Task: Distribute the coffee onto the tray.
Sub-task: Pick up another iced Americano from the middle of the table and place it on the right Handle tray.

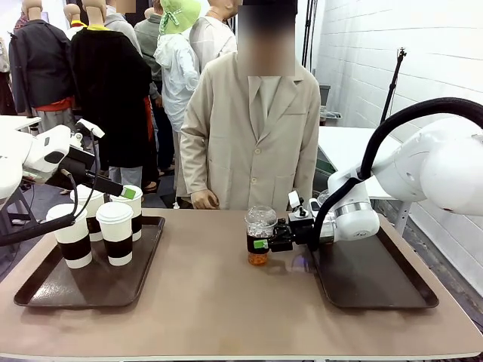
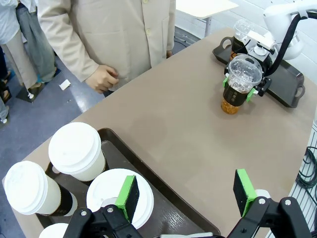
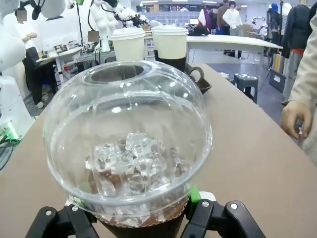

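Note:
A clear dome-lidded cup of iced coffee (image 1: 260, 234) stands on the table between the two trays. My right gripper (image 1: 262, 244) is shut on it, green pads pressed to both sides of its dark lower part (image 2: 237, 91). The right wrist view looks down on the same cup's dome and ice (image 3: 126, 144). Another iced coffee (image 2: 241, 34) stands on the right tray (image 1: 377, 283) behind that arm. Several white paper cups with brown sleeves (image 1: 115, 232) stand on the left tray (image 1: 45, 290). My left gripper (image 2: 185, 191) hovers open above these cups (image 2: 77, 157), holding nothing.
A person in a beige coat stands at the far edge, one hand (image 1: 204, 200) resting near the table. Bare tabletop lies between the trays. The near half of the right tray is bare. The right arm's cable loops over that tray.

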You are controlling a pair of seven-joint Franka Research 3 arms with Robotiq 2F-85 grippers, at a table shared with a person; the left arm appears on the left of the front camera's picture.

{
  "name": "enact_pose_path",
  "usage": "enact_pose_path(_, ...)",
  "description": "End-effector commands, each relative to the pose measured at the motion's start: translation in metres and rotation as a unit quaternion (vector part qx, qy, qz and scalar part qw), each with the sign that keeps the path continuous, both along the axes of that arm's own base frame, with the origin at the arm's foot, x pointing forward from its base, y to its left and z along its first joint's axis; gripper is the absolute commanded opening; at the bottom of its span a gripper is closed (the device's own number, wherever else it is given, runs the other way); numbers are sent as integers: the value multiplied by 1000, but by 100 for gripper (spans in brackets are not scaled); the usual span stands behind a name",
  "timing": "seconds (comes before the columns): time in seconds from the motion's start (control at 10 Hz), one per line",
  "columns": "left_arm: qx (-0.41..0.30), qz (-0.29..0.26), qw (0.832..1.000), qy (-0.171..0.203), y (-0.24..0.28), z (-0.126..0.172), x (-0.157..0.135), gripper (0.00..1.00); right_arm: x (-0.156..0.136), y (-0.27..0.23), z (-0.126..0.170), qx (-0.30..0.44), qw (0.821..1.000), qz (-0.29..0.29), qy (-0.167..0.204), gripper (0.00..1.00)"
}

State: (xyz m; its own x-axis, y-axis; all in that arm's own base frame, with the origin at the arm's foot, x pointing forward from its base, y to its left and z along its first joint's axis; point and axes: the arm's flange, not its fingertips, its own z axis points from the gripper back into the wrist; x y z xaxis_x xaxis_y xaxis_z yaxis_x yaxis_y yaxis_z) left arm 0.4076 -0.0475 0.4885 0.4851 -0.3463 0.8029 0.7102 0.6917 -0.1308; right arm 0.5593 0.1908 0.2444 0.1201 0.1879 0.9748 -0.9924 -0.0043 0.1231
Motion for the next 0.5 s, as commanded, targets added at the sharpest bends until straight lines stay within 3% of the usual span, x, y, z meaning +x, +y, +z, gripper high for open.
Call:
enact_pose_path(0.0, -4, -3, 1000, 0, 1, -3, 2, 100, -8, 4, 22, 16, 1000, -8, 14, 78)
enact_pose_path(0.4, -4, -3, 1000, 0, 1, -3, 2, 100, -44, -30, 79, 19, 1000, -1, 18, 78)
